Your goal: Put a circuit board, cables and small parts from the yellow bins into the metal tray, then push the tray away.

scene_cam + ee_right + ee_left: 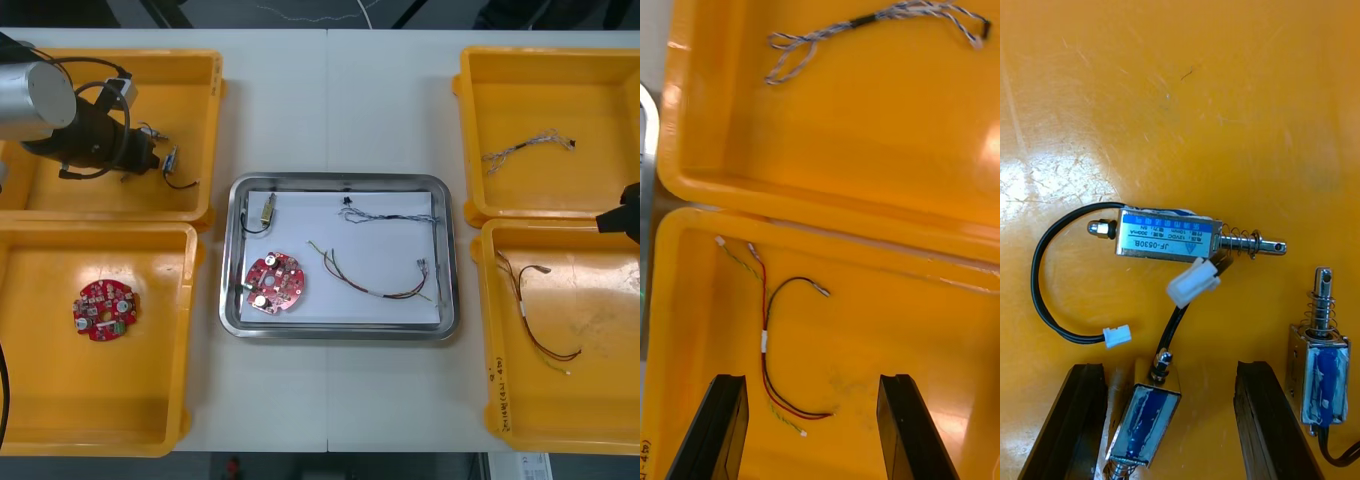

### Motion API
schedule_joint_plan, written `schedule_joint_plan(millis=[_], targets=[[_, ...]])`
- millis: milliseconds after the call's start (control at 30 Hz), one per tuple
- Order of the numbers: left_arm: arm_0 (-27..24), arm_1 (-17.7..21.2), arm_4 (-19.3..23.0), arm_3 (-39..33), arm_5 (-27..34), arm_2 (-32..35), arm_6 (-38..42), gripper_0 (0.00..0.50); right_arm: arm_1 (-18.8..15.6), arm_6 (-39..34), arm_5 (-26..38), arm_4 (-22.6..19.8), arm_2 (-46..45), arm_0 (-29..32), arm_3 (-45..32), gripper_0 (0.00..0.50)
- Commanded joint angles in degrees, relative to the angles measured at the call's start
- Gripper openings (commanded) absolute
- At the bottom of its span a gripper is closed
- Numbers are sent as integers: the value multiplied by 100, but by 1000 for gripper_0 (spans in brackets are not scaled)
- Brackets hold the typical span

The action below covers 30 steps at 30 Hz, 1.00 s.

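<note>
My left gripper (1171, 373), spread, straddles a small metal part (1144, 418) for pinching. Right gripper (812, 381) idles spread above its bin (940, 322).

Upper left: left arm (60, 110) covers far yellow bin (205, 80). Small metal parts (1169, 235) crowd the floor around the left gripper (1169, 367). Centre tray (340, 183): circuit board (275, 283) lower left, cables (375, 280) across middle, lower-middle floor bare. Table (330, 100) strips beside tray free. Right edge: right gripper (814, 382) hangs by right bins (472, 215).
</note>
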Motion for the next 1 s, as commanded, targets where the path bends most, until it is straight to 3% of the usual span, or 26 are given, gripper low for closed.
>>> schedule_joint_plan(millis=[33, 133, 200, 233, 733, 1000], targets=[[159, 137, 41, -15, 62, -53, -758, 500, -280, -180, 15, 92, -358, 394, -175, 500], [185, 154, 41, -15, 54, -53, -785, 500, -280, -180, 15, 118, -420, 543, -184, 500], [202, 163, 41, -24, 36, -53, -820, 326, -280, -180, 15, 118, -437, 605, -192, 500], [211, 163, 32, -24, 27, -53, -846, 2, -280, -180, 15, 109, -472, 657, -236, 500], [229, 312, 41, -50, 45, -53, -925, 0, -8, -347, 15, 373, -472, 1018, -606, 500], [229, 567, 23, -621, 880, 114, -609, 0, 1, -391, 15, 373, -455, 1027, -614, 500]])
